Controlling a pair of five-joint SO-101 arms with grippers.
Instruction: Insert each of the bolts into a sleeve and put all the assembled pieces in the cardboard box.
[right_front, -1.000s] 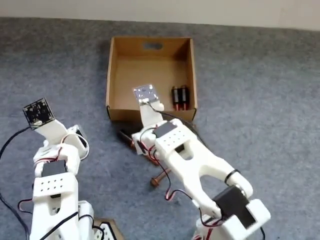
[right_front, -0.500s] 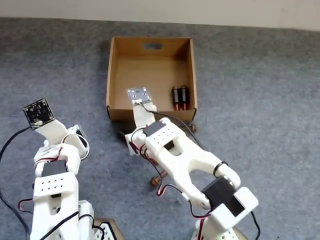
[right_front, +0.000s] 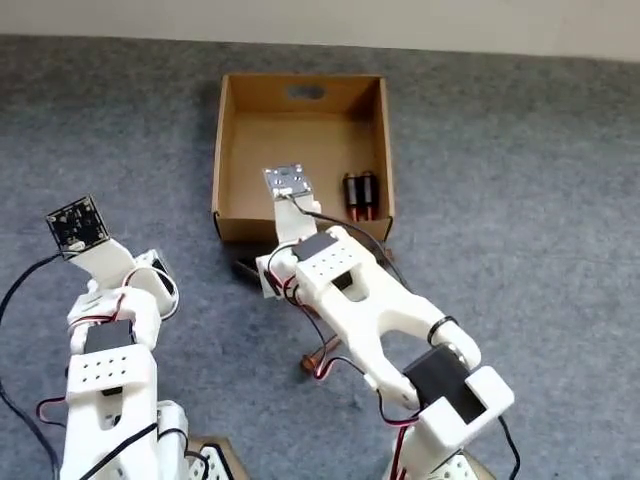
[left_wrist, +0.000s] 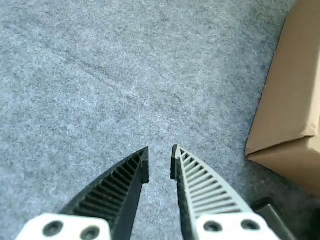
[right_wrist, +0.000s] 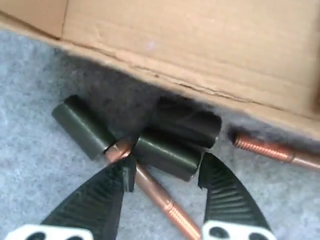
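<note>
Two assembled pieces (right_front: 360, 195) lie inside the cardboard box (right_front: 230, 150), against its front wall. Outside that wall, three dark sleeves (right_wrist: 167, 155) (right_wrist: 82, 127) (right_wrist: 187, 122) lie close together on the carpet. A copper bolt (right_wrist: 160, 197) runs out from under them and another bolt (right_wrist: 270, 150) lies off to one side. My right gripper (right_wrist: 167, 167) is open just above them, with the nearest sleeve and the bolt between its fingers. My left gripper (left_wrist: 160, 157) hovers over bare carpet beside the box corner (left_wrist: 290, 115), its fingers a narrow gap apart and holding nothing.
Another copper bolt (right_front: 320, 355) lies on the grey carpet (right_front: 520, 200) beneath the right arm (right_front: 370, 310). The left arm (right_front: 110, 340) stands at the left. Open carpet lies to the left and right of the box.
The right arm has swung a little leftward and its wrist has shifted along the box's front wall over the sleeves. The left arm has stayed still.
</note>
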